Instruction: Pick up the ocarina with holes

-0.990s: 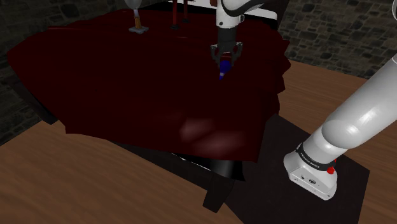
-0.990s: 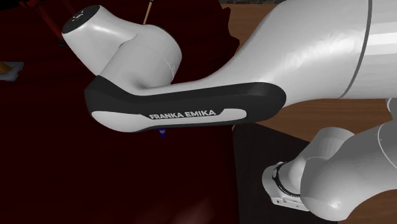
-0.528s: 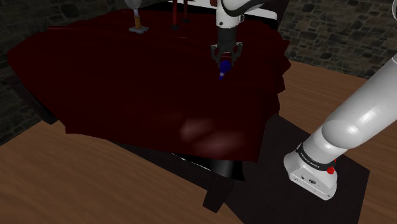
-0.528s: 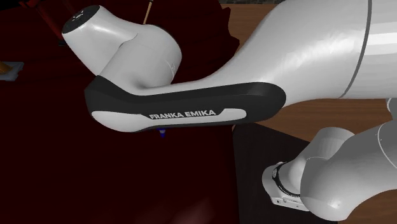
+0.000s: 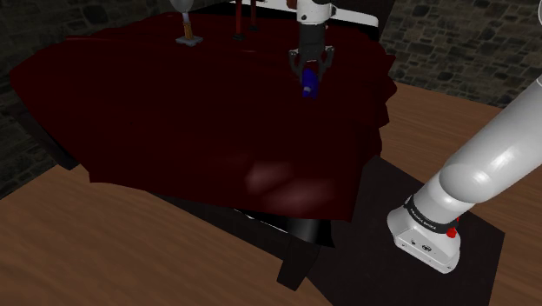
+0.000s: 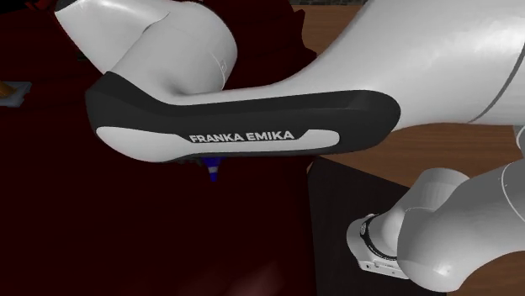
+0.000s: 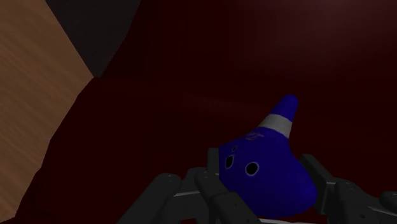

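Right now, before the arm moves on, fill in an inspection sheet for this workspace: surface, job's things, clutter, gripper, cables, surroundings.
Surface: dark red cloth, draped and hanging past the edges.
Job's things: blue ocarina with a white band and finger holes.
Clutter: pale footed object and thin red posts at the cloth's far edge.
Gripper: black gripper, shut on the ocarina's body.
Cables: nothing seen.
Surroundings: wooden floor with a dark mat; stone wall behind.

The fingers point(image 5: 296, 63) clasp the blue ocarina point(image 5: 307, 85) — over a dark red cloth point(image 5: 174, 113).
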### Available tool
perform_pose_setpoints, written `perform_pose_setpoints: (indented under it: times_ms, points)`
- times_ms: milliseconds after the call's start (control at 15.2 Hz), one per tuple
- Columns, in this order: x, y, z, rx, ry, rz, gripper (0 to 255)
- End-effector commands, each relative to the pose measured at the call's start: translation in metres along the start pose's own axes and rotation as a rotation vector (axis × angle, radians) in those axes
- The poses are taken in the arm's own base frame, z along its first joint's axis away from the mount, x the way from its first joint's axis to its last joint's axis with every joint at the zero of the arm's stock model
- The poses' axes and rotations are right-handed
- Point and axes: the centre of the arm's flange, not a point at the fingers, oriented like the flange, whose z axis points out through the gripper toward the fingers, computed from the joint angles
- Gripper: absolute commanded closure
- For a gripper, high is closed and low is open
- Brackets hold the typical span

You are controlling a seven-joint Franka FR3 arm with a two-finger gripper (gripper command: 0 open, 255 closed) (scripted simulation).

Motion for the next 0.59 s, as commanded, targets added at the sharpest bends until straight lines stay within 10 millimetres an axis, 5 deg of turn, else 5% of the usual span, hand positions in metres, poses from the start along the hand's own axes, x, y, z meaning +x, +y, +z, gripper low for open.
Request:
perform_pose_setpoints:
  times_ms: [0, 528]
  points:
    - [-0.002, 0.002, -0.010, 0.000, 0.000, 0.000, 255]
    - [-0.006, 0.006, -0.042, 0.000, 0.000, 0.000, 255]
